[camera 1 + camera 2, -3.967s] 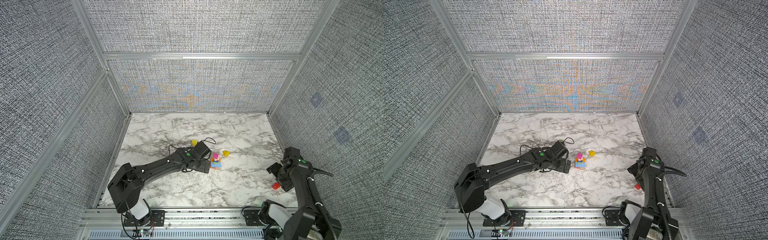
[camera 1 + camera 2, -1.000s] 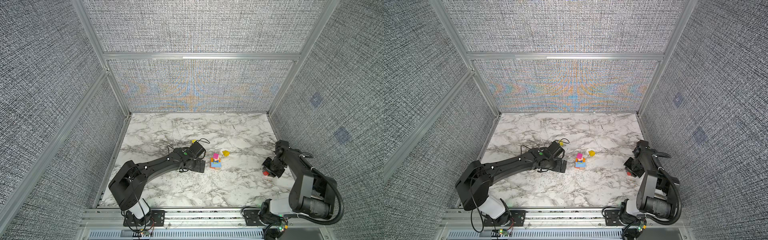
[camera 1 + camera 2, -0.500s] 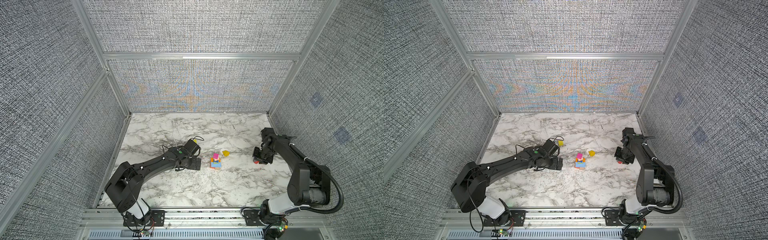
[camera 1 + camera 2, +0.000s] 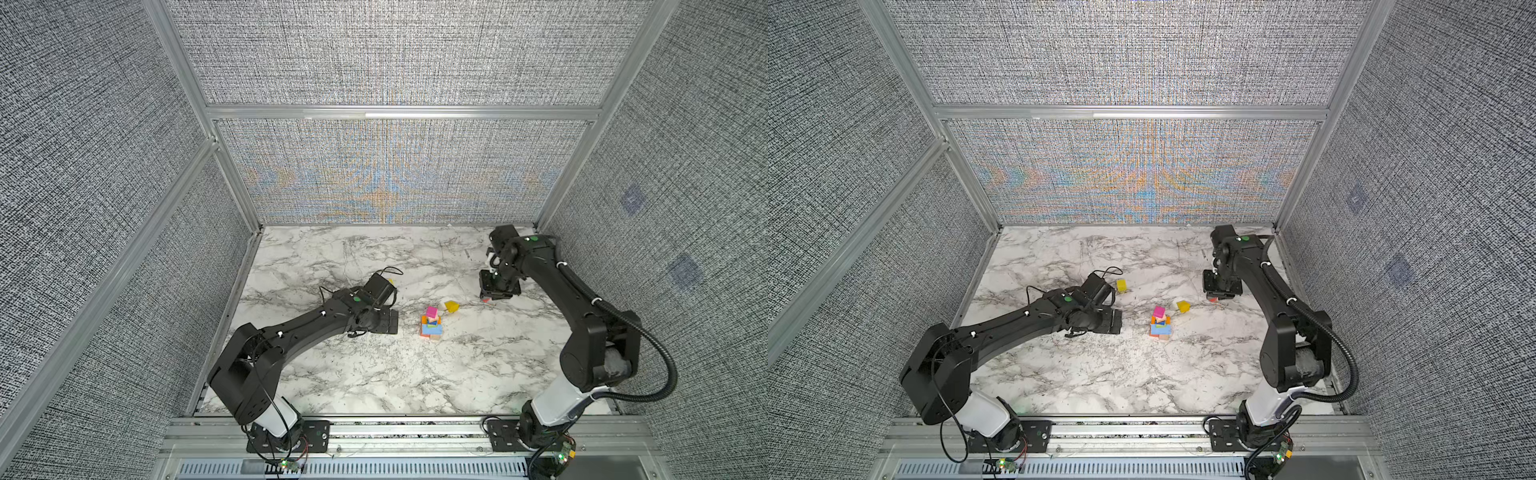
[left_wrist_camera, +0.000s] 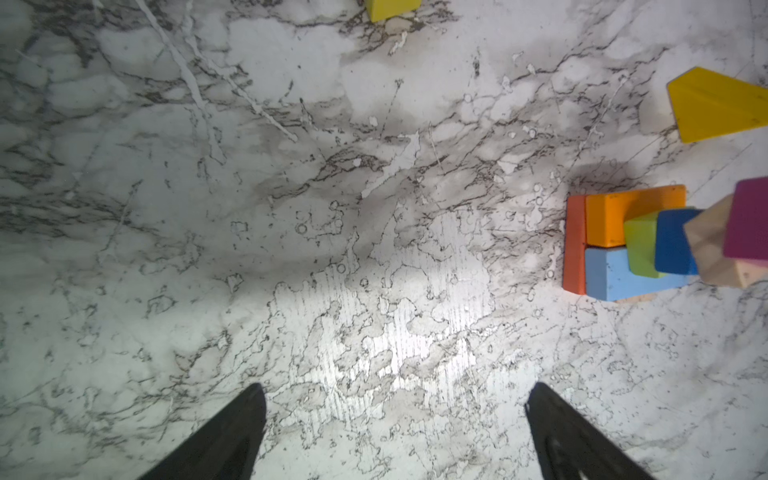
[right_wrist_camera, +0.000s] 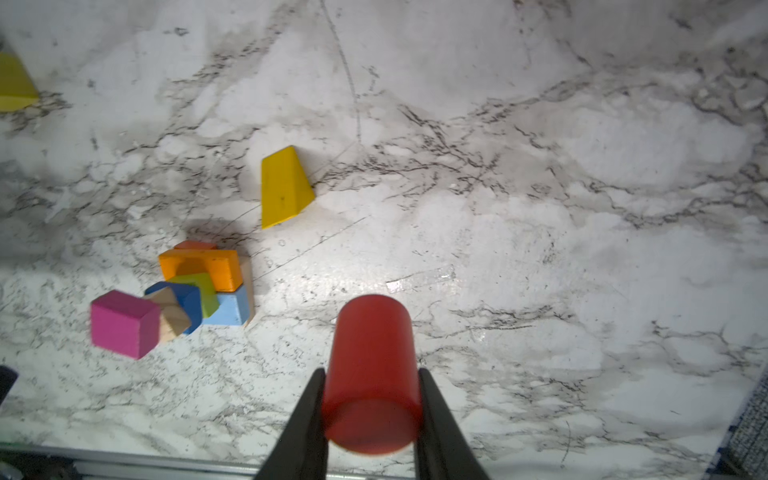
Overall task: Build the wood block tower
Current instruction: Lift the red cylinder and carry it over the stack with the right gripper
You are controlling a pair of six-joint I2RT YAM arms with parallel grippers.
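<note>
The tower (image 4: 431, 322) (image 4: 1160, 322) stands mid-table: orange, light blue and tan bricks lowest, then green, blue and tan cubes, with a magenta cube (image 6: 124, 324) on top, each turned a little. My right gripper (image 6: 371, 374) is shut on a red cylinder (image 6: 372, 345) and hangs above the table to the right of the tower (image 6: 199, 286) and further back, in both top views (image 4: 494, 293). My left gripper (image 5: 397, 388) is open and empty, low over bare marble left of the tower (image 5: 631, 245).
A yellow wedge (image 4: 451, 306) (image 6: 284, 187) lies just behind and to the right of the tower. A yellow cube (image 4: 1121, 285) sits beside the left wrist camera. Metal-framed grey walls close in the marble table (image 4: 374, 374) on three sides.
My right gripper has carried the red cylinder left and toward the back, closer to the tower. The left gripper has drawn slightly left, away from the tower.
</note>
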